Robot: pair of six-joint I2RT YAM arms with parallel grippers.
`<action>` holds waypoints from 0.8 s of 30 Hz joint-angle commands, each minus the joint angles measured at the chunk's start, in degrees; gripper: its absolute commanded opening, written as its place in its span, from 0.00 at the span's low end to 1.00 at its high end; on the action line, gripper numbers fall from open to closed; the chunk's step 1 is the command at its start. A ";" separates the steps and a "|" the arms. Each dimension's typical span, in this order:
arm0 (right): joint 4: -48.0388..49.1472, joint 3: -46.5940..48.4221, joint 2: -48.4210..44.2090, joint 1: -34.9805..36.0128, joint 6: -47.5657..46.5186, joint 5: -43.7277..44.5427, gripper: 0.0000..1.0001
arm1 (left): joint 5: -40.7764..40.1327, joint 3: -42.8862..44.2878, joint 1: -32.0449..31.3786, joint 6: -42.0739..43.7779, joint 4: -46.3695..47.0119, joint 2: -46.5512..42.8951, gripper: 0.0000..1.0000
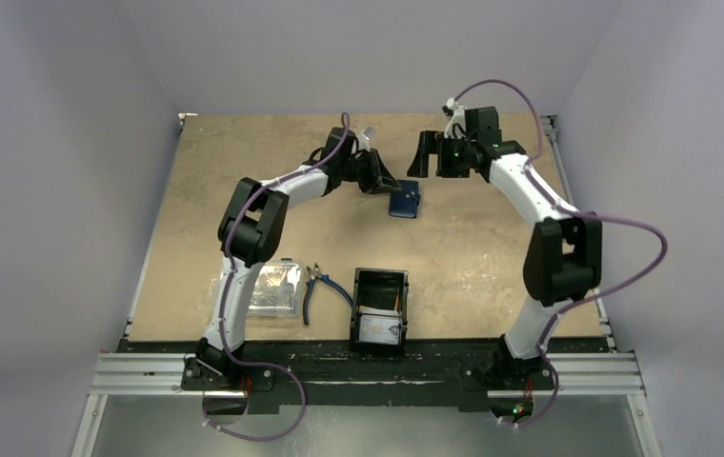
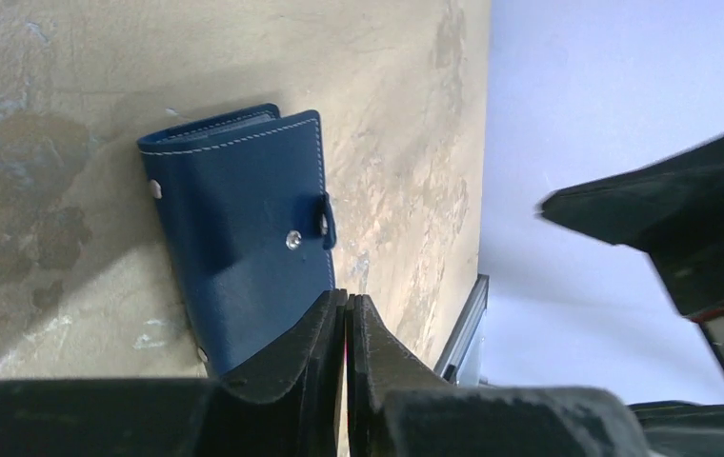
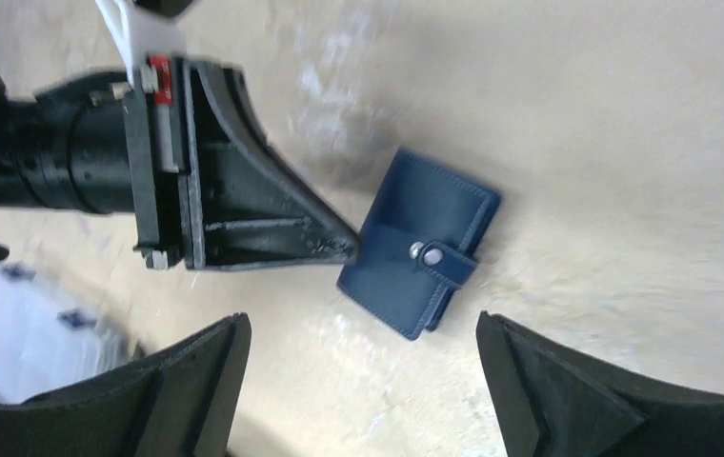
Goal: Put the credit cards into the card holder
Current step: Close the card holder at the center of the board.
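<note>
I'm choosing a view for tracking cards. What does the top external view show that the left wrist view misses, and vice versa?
Only top external: the black tray holding cards, the pliers, the clear box. Only left wrist: the snap and white stitching on the card holder. Both: the closed card holder, the shut left pincer at its edge.

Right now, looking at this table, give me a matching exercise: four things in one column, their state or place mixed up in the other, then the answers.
Things:
1. card holder
2. left gripper
3. right gripper
4. black tray

States or places:
A. jaws wide apart
B. at the near side, cards inside
C. jaws pressed together
D. folded closed, lying flat

Pairs: 1-D, 2-C, 3-A, 4-B
</note>
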 commanded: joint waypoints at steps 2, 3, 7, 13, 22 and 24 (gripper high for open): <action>7.08 -9.36 -11.77 0.19 9.20 20.17 0.99 | 2.57 -2.48 0.57 2.56 0.18 -4.77 0.12; 7.23 -9.69 -11.61 -0.74 10.57 18.79 0.99 | 2.77 -2.96 0.57 2.42 0.46 -4.61 0.13; 3.68 -5.96 -6.30 -2.88 11.82 12.20 0.97 | 2.66 -4.63 0.57 1.59 2.01 -4.15 0.12; -0.37 2.19 2.45 4.40 16.36 21.07 0.74 | 2.50 -3.73 0.45 0.78 2.54 -1.12 0.05; -4.65 8.33 8.12 9.56 16.47 35.78 0.56 | 0.20 -0.54 -1.68 2.32 -0.87 2.07 0.00; -5.39 8.73 8.40 10.04 16.02 37.47 0.52 | -0.22 -0.14 -1.80 2.37 -1.61 2.73 0.00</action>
